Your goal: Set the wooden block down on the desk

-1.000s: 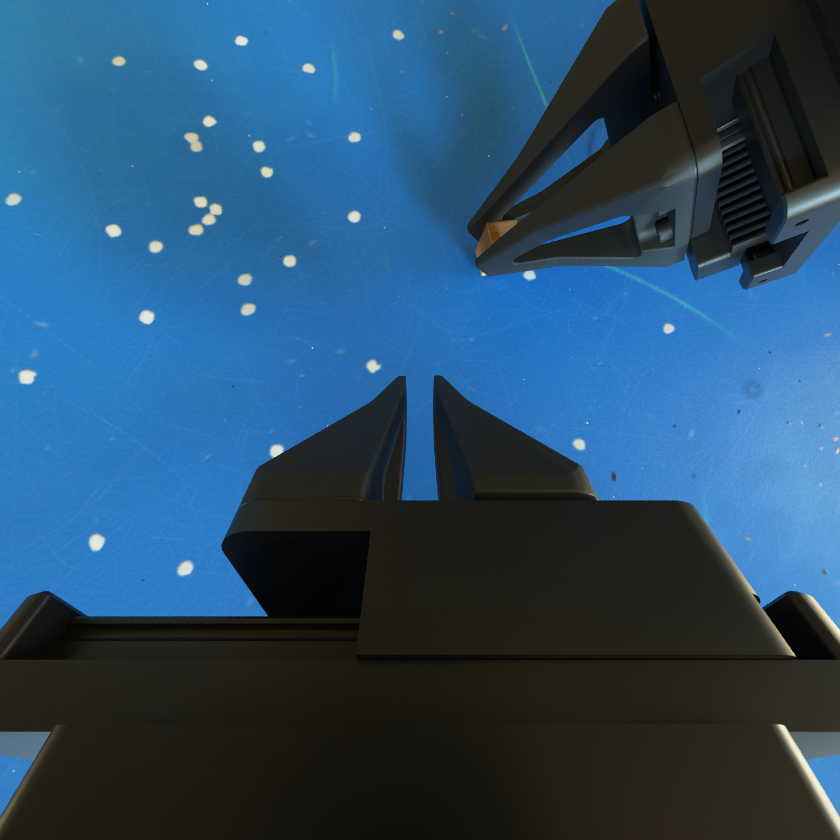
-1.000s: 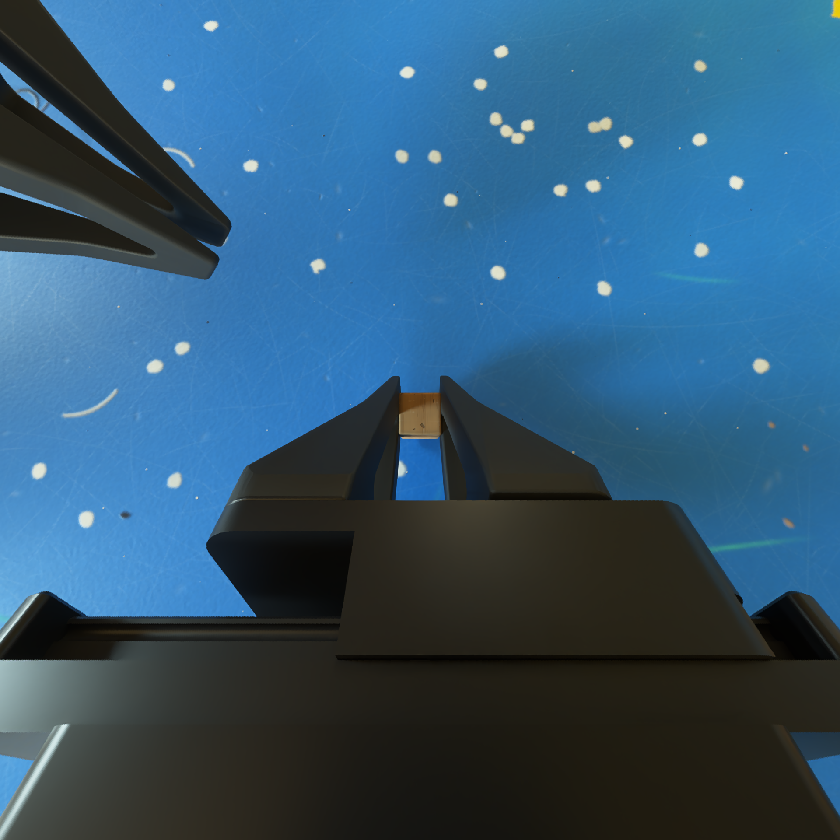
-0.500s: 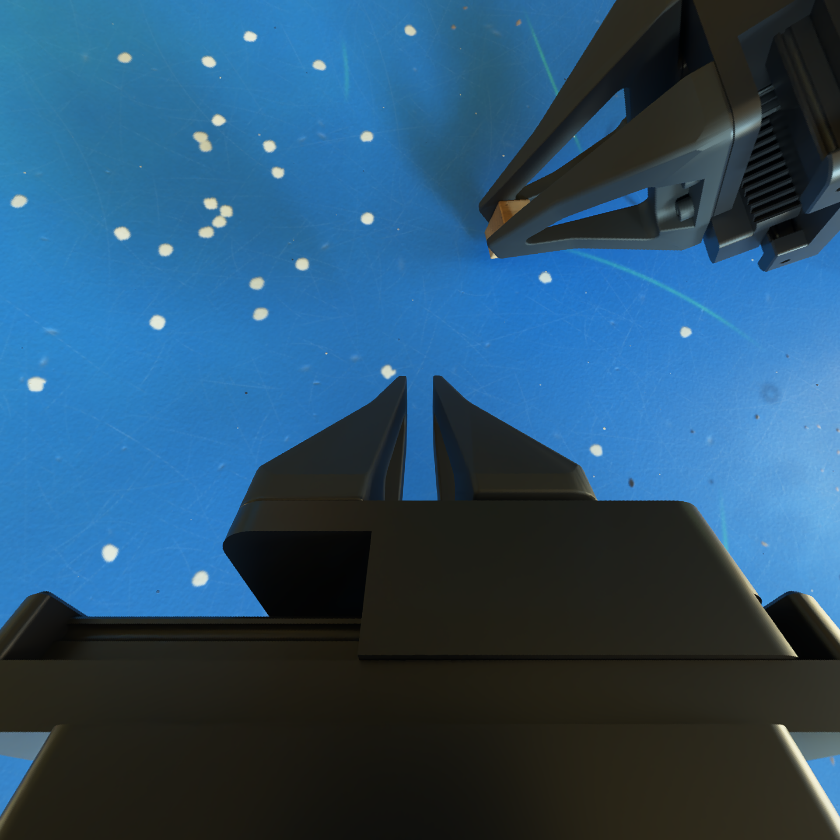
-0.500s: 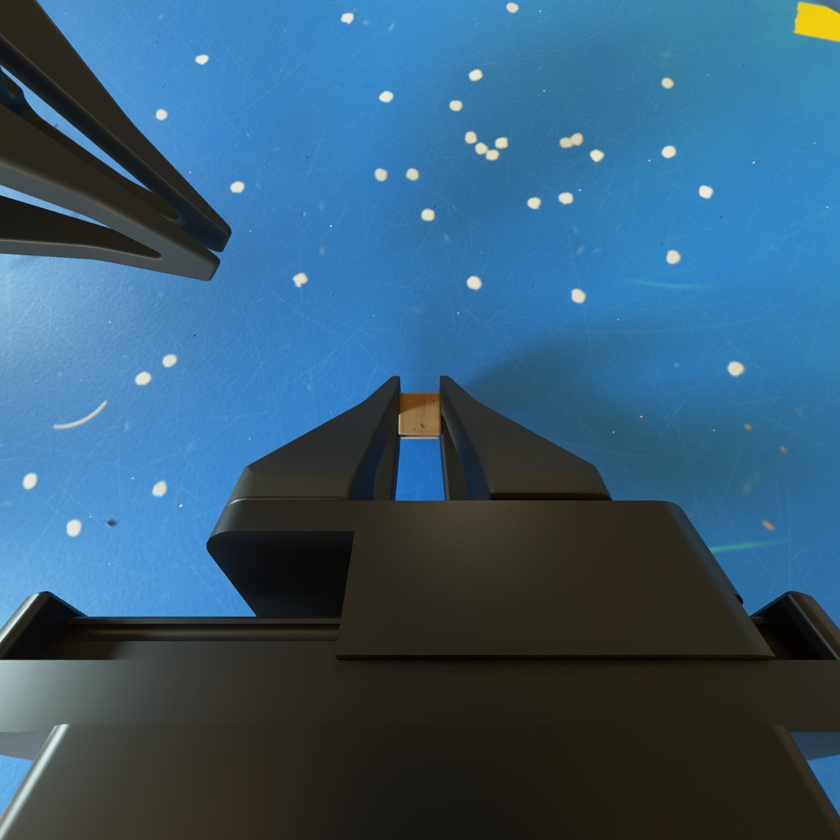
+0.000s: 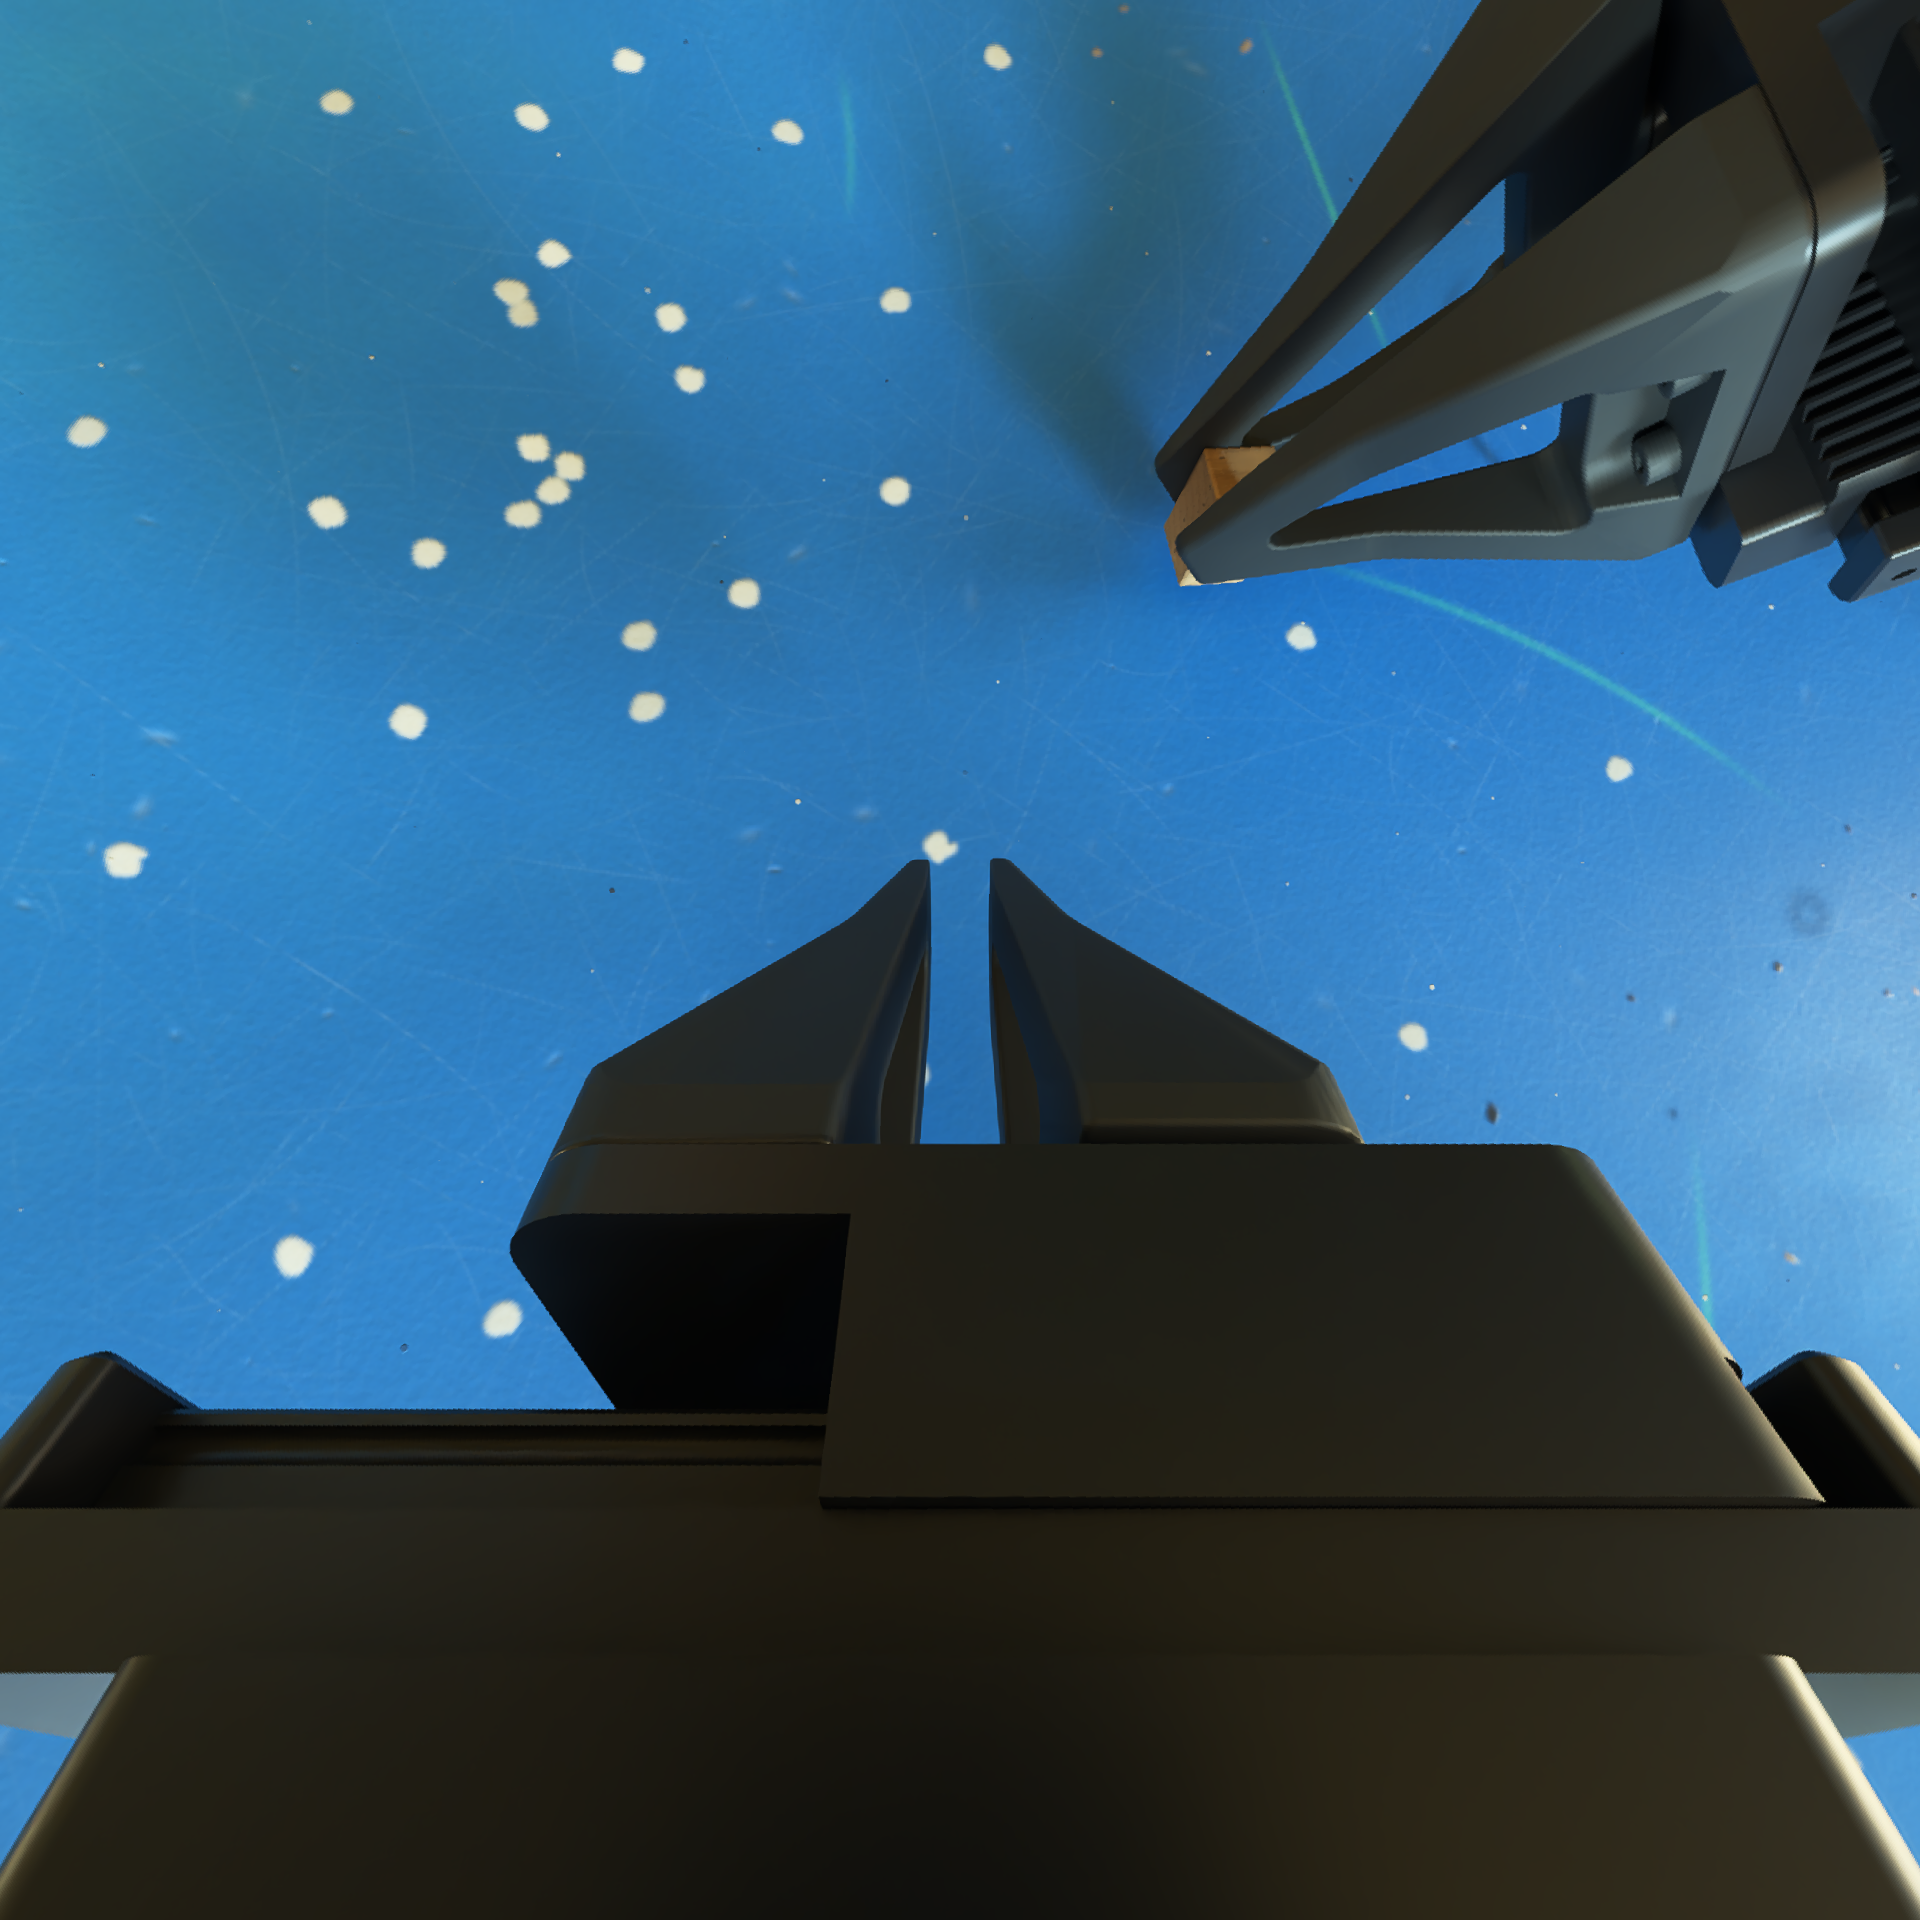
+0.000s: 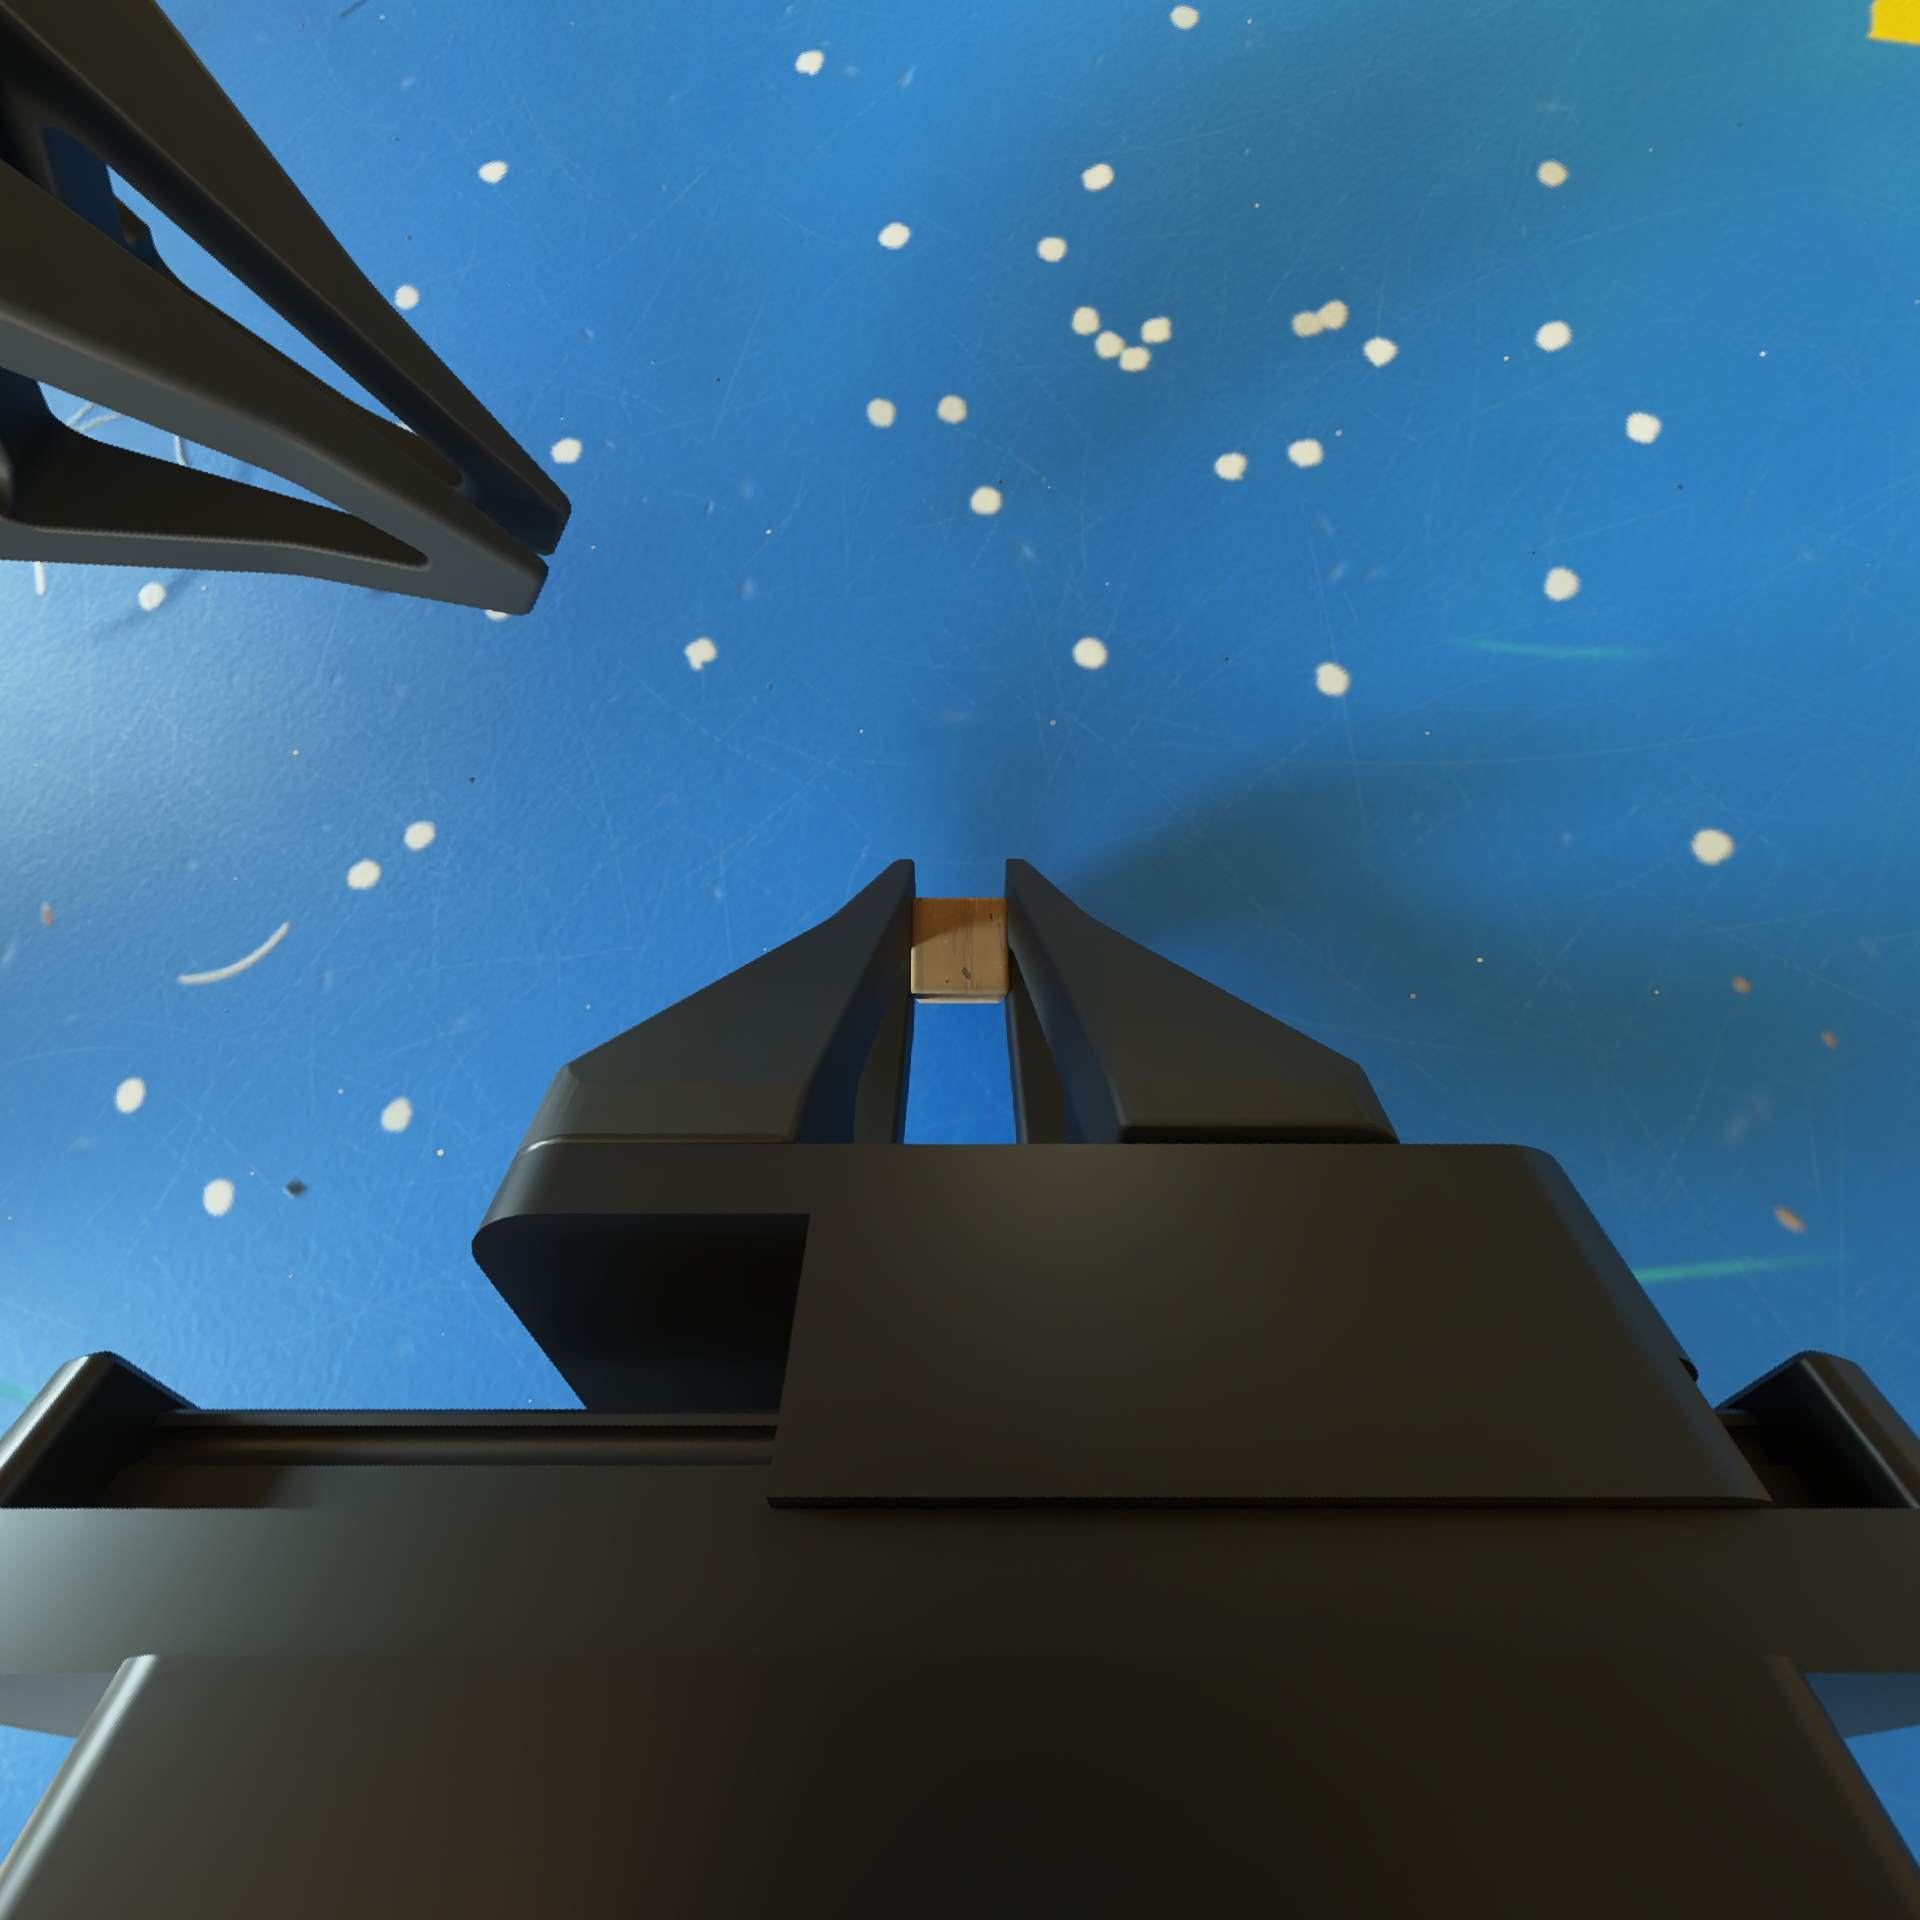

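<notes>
A small light wooden block (image 6: 959, 948) sits clamped between my right gripper's (image 6: 959, 883) fingertips, over the blue desk (image 6: 1247, 727). The left wrist view shows the same block (image 5: 1210, 499) at the upper right, held in the right gripper (image 5: 1195, 520) close above the desk (image 5: 520, 935), with a shadow beside it. My left gripper (image 5: 959, 873) is shut with a narrow slit between its fingers and holds nothing. It also shows at the upper left of the right wrist view (image 6: 540, 561), apart from the block.
The blue desk is scratched and dotted with several small white specks (image 6: 1112, 343). A yellow patch (image 6: 1896, 21) lies at the top right corner of the right wrist view. A thin white curved scrap (image 6: 234, 961) lies at the left.
The right gripper with the block has moved up and to the right in the left wrist view. The desk specks have drifted down in the right wrist view. Both grips are unchanged.
</notes>
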Tool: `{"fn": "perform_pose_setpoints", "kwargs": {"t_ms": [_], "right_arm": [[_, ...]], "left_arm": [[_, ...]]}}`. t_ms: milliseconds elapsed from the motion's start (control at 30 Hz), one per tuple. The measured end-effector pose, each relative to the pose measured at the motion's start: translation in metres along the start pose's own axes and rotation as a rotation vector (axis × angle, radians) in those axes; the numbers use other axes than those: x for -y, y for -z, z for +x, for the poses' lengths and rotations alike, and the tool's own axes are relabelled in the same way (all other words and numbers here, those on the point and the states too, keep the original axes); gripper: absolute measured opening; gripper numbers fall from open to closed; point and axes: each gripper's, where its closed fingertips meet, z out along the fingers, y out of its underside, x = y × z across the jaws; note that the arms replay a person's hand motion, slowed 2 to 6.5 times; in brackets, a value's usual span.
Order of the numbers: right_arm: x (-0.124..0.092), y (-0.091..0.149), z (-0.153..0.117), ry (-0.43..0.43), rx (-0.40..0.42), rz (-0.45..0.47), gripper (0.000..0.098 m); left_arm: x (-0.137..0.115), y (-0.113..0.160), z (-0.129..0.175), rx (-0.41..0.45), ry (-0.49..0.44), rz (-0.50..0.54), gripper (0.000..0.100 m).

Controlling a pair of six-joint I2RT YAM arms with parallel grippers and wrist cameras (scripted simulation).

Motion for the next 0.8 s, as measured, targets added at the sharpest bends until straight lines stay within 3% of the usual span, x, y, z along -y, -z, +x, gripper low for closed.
{"fn": "perform_pose_setpoints", "kwargs": {"t_ms": [800], "right_arm": [[-0.002,-0.0037,-0.0007,-0.008,0.035,-0.032,0.0142]], "left_arm": [[-0.0015,0.001,-0.0059,0.008,0.012,-0.01,0.01]]}}
